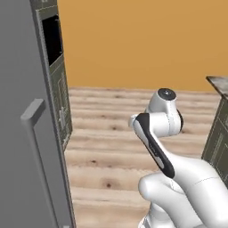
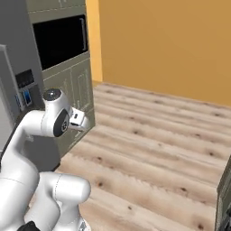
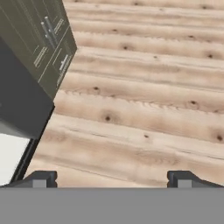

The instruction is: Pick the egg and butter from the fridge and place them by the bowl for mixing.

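The fridge (image 1: 18,147) fills the left edge of the left base view as a tall grey front with a long bar handle (image 1: 33,116). From the right base view its dark dispenser panel (image 2: 25,88) shows behind my arm. My gripper (image 3: 112,179) points down at bare wooden floor beside the fridge's grey side (image 3: 22,103). Its two fingertips (image 3: 41,179) stand far apart, open, with nothing between them. The egg, the butter and the bowl are out of view.
Olive-green cabinets (image 2: 74,85) with a black built-in oven (image 2: 61,38) stand just past the fridge. Another cabinet (image 1: 218,142) under a counter edge (image 1: 218,83) is at the right. Wooden floor (image 2: 153,140) runs to an orange wall.
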Robot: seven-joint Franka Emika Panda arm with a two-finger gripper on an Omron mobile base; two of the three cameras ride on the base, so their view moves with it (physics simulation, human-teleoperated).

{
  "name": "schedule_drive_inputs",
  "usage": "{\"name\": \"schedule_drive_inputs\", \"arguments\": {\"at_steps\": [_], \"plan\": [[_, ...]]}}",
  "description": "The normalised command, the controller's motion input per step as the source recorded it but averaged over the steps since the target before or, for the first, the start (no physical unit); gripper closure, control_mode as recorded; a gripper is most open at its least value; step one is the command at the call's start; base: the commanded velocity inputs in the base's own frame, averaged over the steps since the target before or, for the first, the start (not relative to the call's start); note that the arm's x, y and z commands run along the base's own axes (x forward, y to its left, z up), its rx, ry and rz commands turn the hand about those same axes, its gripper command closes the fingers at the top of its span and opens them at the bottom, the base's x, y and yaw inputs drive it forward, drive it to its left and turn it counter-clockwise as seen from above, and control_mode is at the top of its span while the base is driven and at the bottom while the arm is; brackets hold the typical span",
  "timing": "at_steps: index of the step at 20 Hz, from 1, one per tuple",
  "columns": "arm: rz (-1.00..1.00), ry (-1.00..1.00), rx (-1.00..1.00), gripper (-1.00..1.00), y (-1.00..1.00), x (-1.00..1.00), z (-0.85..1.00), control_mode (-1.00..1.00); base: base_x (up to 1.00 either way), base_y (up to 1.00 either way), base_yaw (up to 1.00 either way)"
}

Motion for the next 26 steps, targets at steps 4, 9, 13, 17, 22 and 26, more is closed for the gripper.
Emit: {"name": "schedule_drive_inputs", "arguments": {"at_steps": [4,9,13,17,22,26], "plan": [[0.0,0.0,0.0,-1.0,0.0,0.0,0.0,1.0,-0.44,-0.34,0.39],[0.0,0.0,0.0,-1.0,0.0,0.0,0.0,1.0,-0.51,-0.47,0.12],[0.0,0.0,0.0,-1.0,0.0,0.0,0.0,1.0,-0.61,-0.41,0.0],[0.0,0.0,0.0,-1.0,0.0,0.0,0.0,1.0,-0.42,-0.12,0.35],[0.0,0.0,0.0,-1.0,0.0,0.0,0.0,1.0,-0.42,-0.15,0.45],[0.0,0.0,0.0,-1.0,0.0,0.0,0.0,1.0,0.39,-0.25,0.28]]}}
